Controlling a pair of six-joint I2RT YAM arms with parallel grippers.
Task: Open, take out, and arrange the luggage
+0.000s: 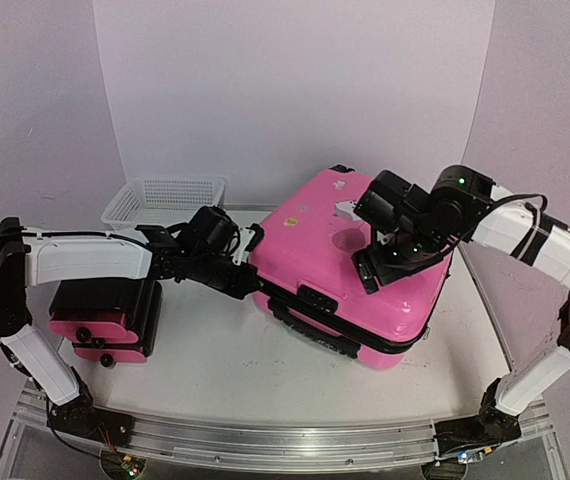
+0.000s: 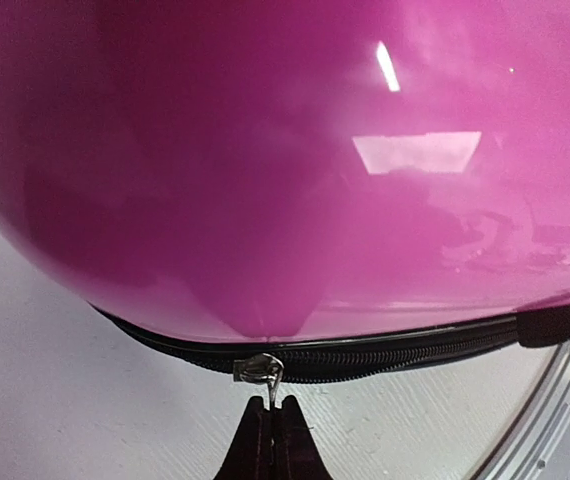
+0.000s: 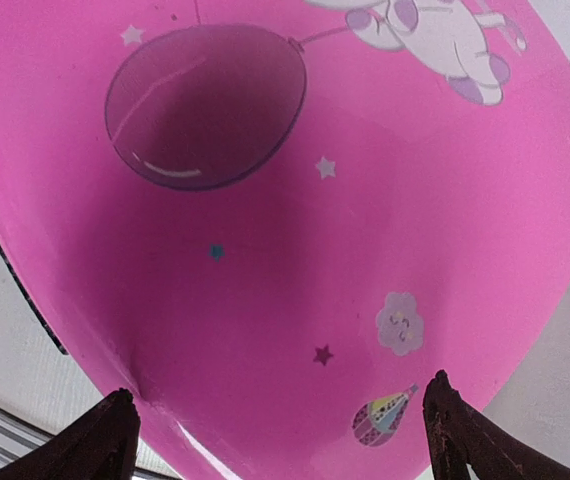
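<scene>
The large glossy pink suitcase [image 1: 345,265] lies flat on the table right of centre, its black zipper [image 2: 385,355] shut along the side. My left gripper [image 2: 271,402] is shut on the metal zipper pull [image 2: 262,371] at the case's near-left corner; in the top view the left gripper [image 1: 254,282] sits against that corner. My right gripper [image 3: 277,395] is open, its fingertips [image 3: 117,405] spread wide just over the stickered top shell [image 3: 295,250]. In the top view the right gripper [image 1: 380,268] is above the middle of the lid.
A smaller pink and black case [image 1: 105,318] lies at the left under my left forearm. A white mesh basket [image 1: 165,198] stands at the back left. The table's front edge has a metal rail [image 1: 265,445].
</scene>
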